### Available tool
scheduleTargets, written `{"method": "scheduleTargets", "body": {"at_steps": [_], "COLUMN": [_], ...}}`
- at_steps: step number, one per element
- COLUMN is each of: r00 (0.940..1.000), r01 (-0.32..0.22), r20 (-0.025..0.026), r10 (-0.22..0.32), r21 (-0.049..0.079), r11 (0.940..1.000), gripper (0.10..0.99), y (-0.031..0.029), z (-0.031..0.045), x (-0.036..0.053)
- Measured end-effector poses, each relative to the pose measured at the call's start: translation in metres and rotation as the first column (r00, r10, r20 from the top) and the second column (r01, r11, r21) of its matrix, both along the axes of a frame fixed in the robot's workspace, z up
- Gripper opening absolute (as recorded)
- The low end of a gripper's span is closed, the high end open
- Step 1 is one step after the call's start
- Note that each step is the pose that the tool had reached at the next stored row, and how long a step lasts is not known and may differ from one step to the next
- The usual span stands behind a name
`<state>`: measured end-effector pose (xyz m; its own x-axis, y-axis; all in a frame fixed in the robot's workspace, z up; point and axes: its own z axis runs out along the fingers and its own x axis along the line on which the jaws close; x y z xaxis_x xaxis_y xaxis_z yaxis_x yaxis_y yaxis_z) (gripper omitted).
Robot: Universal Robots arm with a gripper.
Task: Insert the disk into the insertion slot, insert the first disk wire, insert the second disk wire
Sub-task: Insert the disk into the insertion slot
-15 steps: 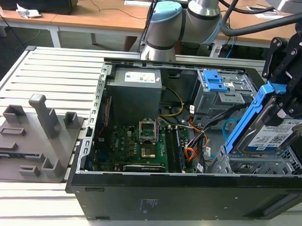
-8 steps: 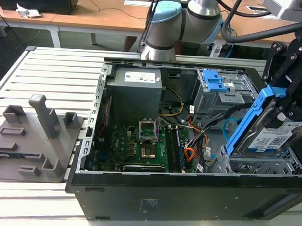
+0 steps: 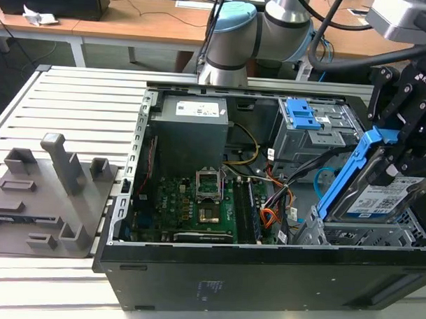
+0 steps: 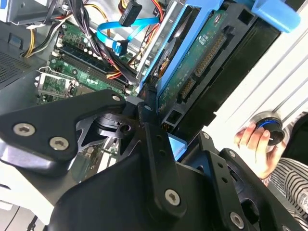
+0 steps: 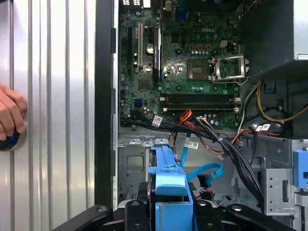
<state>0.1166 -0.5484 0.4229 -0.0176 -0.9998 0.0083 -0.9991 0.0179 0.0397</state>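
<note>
In the exterior view, the gripper stands at the view's right, over the open computer case. It is clamped on the upper end of the disk, which hangs tilted. The long axis of the disk runs from about one o'clock, at the gripper, down to about seven o'clock. The insertion slot lies directly under this lower end, at about seven o'clock from the gripper. The lower edge is already between the walls of the slot, but I cannot tell if it touches them. The taller grey cage is at about ten o'clock from the disk and apart from it.

In the second wrist view, the black fingers of the gripper press on the edge of the disk, whose green circuit side shows. Outside the case, a person's hand rests on a round knob.

In the first wrist view, the blue carrier of the disk points away from the gripper toward the motherboard. The grey sheet metal just beside the carrier seems to be the insertion slot. My judgement is that the disk is not yet seated flat.
</note>
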Motion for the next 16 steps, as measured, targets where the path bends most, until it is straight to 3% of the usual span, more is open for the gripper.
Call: {"method": "scheduleTargets", "body": {"at_steps": [16], "r00": [1.0], "r01": [0.0], "r20": [0.0], "r10": [0.0], "r21": [0.0], "r11": [1.0], "gripper": [0.365], "y": [0.0], "z": [-0.0174], "x": [0.0]}}
